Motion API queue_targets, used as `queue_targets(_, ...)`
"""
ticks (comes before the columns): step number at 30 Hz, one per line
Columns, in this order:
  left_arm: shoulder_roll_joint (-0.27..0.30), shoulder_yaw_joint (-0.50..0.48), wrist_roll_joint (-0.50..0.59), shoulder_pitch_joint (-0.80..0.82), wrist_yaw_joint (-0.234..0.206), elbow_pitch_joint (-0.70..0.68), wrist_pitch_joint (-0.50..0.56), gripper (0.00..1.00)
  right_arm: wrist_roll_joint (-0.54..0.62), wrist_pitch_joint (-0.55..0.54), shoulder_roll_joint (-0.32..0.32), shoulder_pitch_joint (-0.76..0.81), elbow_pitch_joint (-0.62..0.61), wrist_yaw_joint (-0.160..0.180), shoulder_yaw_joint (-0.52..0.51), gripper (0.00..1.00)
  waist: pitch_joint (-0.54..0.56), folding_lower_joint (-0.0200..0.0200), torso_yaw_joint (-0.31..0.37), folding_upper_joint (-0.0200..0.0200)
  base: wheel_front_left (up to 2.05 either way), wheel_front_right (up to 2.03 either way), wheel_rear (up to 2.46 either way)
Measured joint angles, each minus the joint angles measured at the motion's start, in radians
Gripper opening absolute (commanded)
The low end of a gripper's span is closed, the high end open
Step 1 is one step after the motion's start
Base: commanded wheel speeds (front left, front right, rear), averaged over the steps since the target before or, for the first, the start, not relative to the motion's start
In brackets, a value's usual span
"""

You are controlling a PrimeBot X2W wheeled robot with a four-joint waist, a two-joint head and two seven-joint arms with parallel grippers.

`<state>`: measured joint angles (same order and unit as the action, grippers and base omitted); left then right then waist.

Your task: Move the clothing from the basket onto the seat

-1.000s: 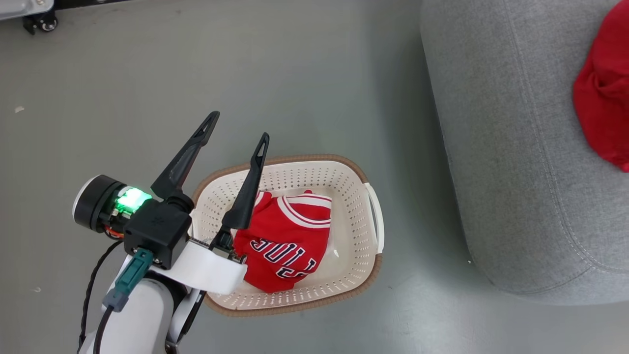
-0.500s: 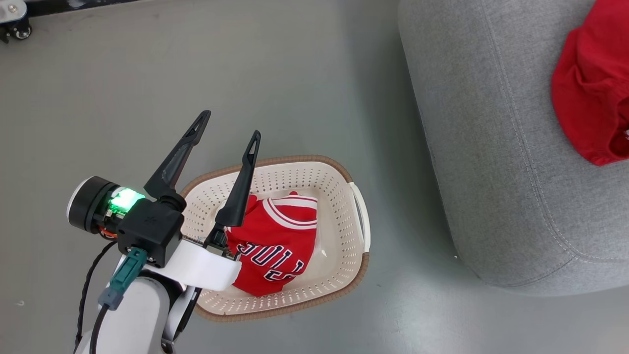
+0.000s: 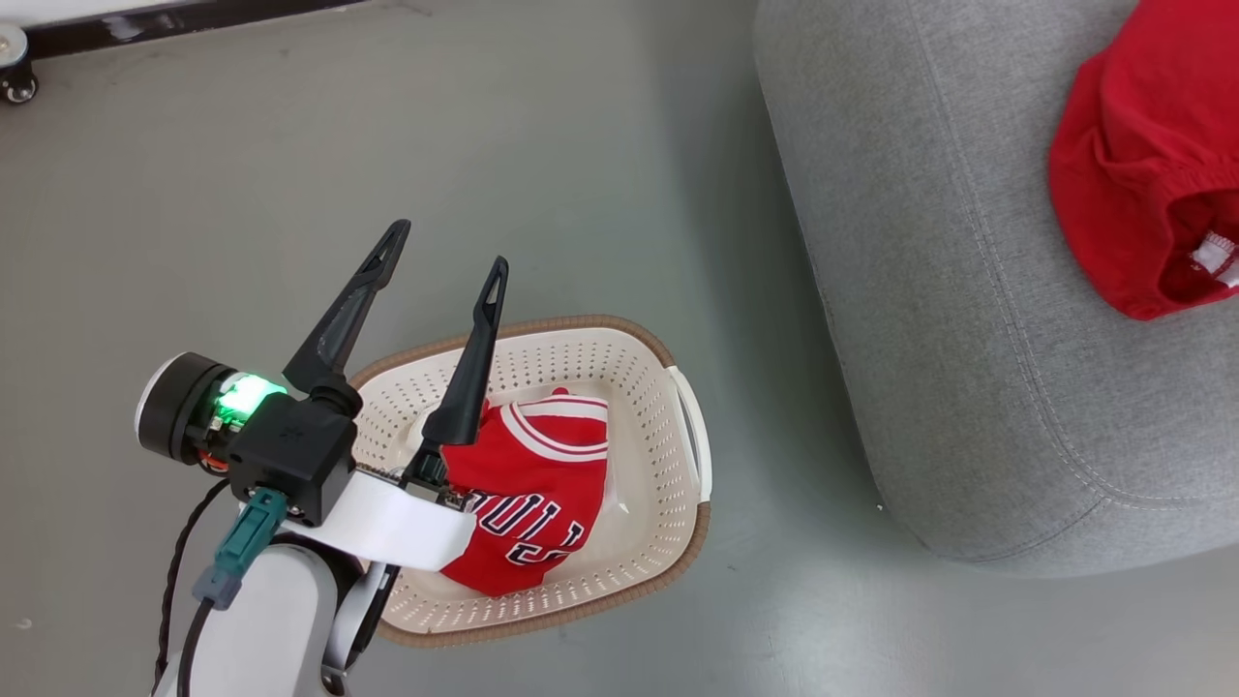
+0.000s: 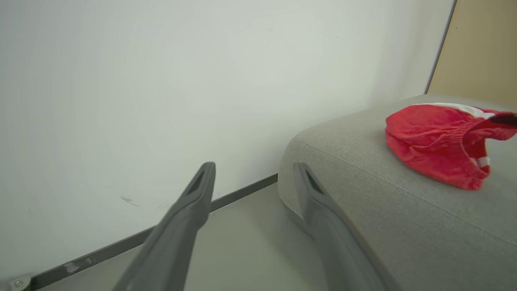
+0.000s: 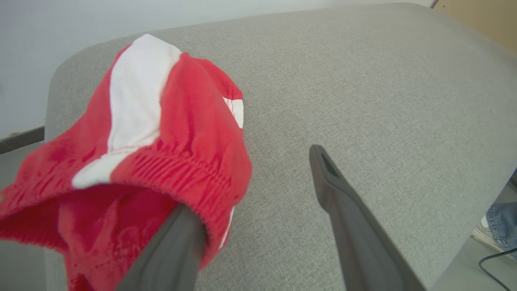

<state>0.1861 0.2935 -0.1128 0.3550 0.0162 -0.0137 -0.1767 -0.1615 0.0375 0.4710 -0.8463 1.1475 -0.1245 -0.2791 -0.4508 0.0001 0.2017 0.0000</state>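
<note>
Though the right end effector (image 5: 250,178) stands spread, shorts (image 5: 161,133) drape its finger (image 5: 173,250) over the seat (image 5: 363,81). Next, likely: slip free, fetch jersey (image 3: 528,484).

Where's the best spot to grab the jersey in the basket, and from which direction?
Probably straight from above: the basket walls ring the jersey, blocking sideways approaches. Pinch the bunched fabric by the white-striped trim, where the crumpled heap seems highest. The open left claw hangs nearest, over the basket's left rim.
</note>
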Motion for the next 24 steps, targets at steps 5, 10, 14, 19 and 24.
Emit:
queue_targets(5, -0.005, -0.002, -0.008, -0.001, -0.006, 0.014, -0.013, 1.00, -0.054, 0.041, 0.000, 0.035, -0.011, 0.000, 0.003, 1.00, 0.012, 0.0000, 0.010, 0.0000, 0.00, 0.00, 0.00)
queue_targets(10, -0.011, -0.013, -0.014, -0.003, -0.013, 0.029, -0.027, 1.00, -0.110, 0.094, -0.033, 0.065, -0.074, 0.000, 0.035, 1.00, 0.029, 0.0000, 0.020, 0.0000, 0.00, 0.00, 0.00)
queue_targets(14, -0.012, -0.018, -0.018, -0.007, -0.017, 0.039, -0.035, 1.00, -0.143, 0.115, -0.042, 0.102, -0.106, 0.000, 0.055, 1.00, 0.042, 0.0000, 0.027, 0.0000, 0.00, 0.00, 0.00)
queue_targets(19, -0.021, -0.027, -0.030, -0.024, -0.023, 0.050, -0.044, 1.00, -0.216, 0.132, -0.030, 0.156, -0.171, 0.000, 0.091, 1.00, 0.066, 0.0000, 0.036, 0.0000, 0.00, 0.00, 0.00)
queue_targets(24, -0.028, -0.041, -0.038, -0.029, -0.030, 0.060, -0.049, 1.00, -0.230, 0.149, 0.003, 0.207, -0.253, 0.000, 0.144, 1.00, 0.093, 0.0000, 0.043, 0.0000, 0.00, 0.00, 0.00)
